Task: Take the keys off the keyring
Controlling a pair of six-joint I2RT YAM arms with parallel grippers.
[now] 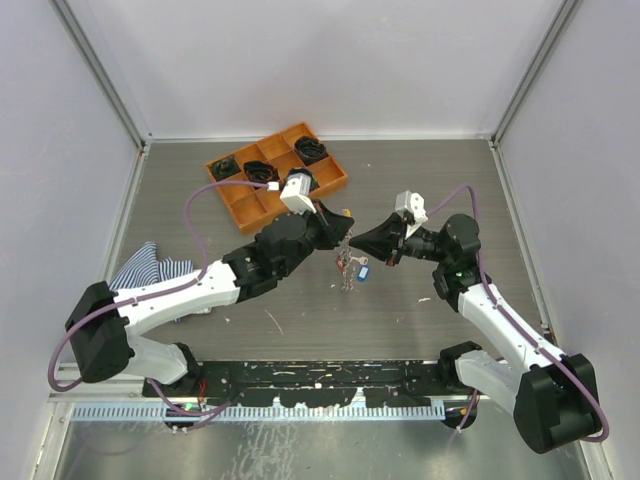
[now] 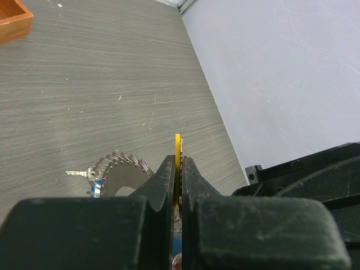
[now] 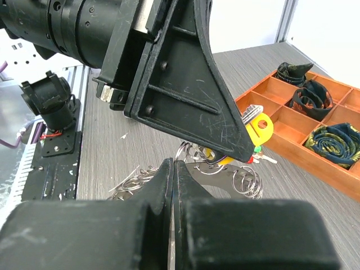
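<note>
Centrally, left tool (image 2: 178,169) gripping key (image 2: 178,143), grey woodgrain table (image 2: 84,84), pale walls (image 2: 281,73)

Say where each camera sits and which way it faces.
Top external: above and behind the bases, looking down on the table; left arm, right arm show.
Left wrist: behind the left claw, facing across the table; claw pinches a yellow tag.
Right wrist: behind the right claw, facing the left claw and orange tray.
Shared: both wrists see the yellow tag and keyring.

Bright, even light, soft shadows; near jaws blurred.
</note>
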